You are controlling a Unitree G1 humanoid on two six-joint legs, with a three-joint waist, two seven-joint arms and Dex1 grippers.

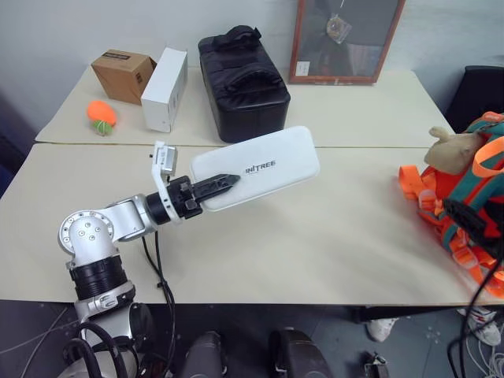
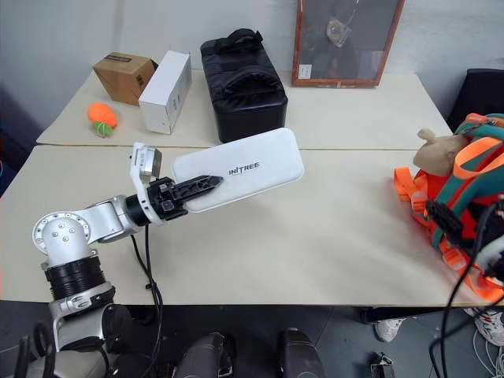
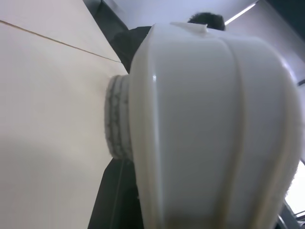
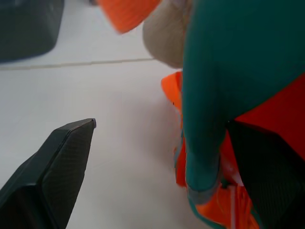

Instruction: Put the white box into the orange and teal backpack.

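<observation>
Above the counter [image 1: 315, 236], the white box [image 1: 268, 161] is held clamped by the left tool [image 1: 224, 183], long axis toward the orange and teal backpack [image 1: 465, 205], beside which the right tool [image 4: 157, 162] is spread apart.

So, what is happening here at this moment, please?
A humanoid robot is packing the white box into the orange and teal backpack. Its left gripper holds the box by one end, lifted above the beige table. The backpack sits at the table's right edge, and the right gripper is open right beside it, one finger against its fabric. The box is not yet inside.
</observation>
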